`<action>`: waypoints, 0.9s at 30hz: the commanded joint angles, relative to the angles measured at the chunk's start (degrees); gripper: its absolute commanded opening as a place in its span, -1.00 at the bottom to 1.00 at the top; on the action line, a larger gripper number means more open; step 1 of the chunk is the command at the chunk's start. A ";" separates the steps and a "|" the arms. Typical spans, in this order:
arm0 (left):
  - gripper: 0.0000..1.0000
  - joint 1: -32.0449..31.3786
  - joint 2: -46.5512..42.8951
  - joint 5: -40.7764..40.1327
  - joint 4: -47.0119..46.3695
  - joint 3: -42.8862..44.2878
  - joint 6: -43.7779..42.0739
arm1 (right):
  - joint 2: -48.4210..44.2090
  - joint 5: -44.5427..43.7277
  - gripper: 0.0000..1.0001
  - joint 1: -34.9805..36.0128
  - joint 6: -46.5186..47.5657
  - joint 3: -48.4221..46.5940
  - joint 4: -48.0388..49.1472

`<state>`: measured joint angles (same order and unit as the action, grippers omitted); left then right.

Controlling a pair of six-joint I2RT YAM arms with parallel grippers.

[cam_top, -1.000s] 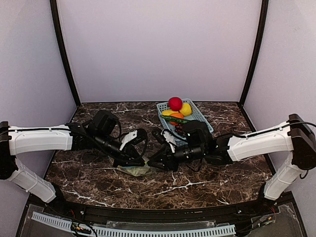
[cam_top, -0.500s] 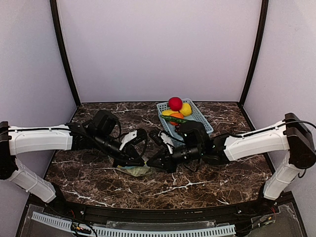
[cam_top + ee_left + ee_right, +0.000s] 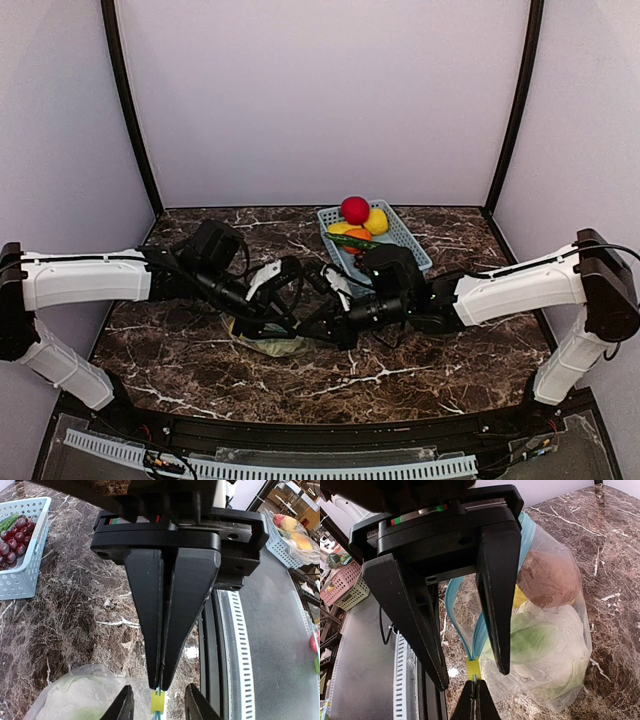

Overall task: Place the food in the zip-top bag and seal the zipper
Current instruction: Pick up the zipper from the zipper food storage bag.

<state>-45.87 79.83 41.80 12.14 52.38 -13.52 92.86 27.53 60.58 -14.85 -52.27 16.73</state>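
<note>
The clear zip-top bag lies on the marble and also shows in the top view. Inside are the white cauliflower, a light-green piece, a bit of yellow banana and a brownish lump. The light-blue zipper is parted into a loop above a yellow slider. My right gripper is shut on the zipper's end beside the slider. My left gripper is open, its fingers on either side of the slider. The two grippers meet over the bag in the top view, left and right.
A light-blue lattice basket stands at the back right with a red ball, a yellow fruit and other toys. In the left wrist view it holds dark grapes. The table's near edge is close by.
My left gripper has moved a little to the right, closer to my right gripper. The right gripper shifted slightly left. The bag stays where it was.
</note>
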 commanded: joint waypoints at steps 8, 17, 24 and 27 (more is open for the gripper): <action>-0.65 0.12 1.38 0.31 0.88 1.41 -0.33 | -0.38 0.21 -1.00 -0.27 0.35 0.35 2.41; -0.99 0.16 1.49 -1.01 2.55 1.71 -1.55 | -1.25 -2.22 -1.00 -0.19 0.48 0.97 2.15; -0.99 0.16 0.79 -2.07 3.23 1.75 -2.12 | -2.95 -6.45 -1.00 -0.20 0.83 2.33 2.10; -0.99 0.16 0.45 -2.55 3.53 1.76 -2.43 | -3.61 -7.66 -1.00 -0.22 1.03 2.76 1.80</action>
<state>-45.84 81.23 40.10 12.78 53.32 -14.94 91.68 23.57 60.60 -14.85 -50.85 17.72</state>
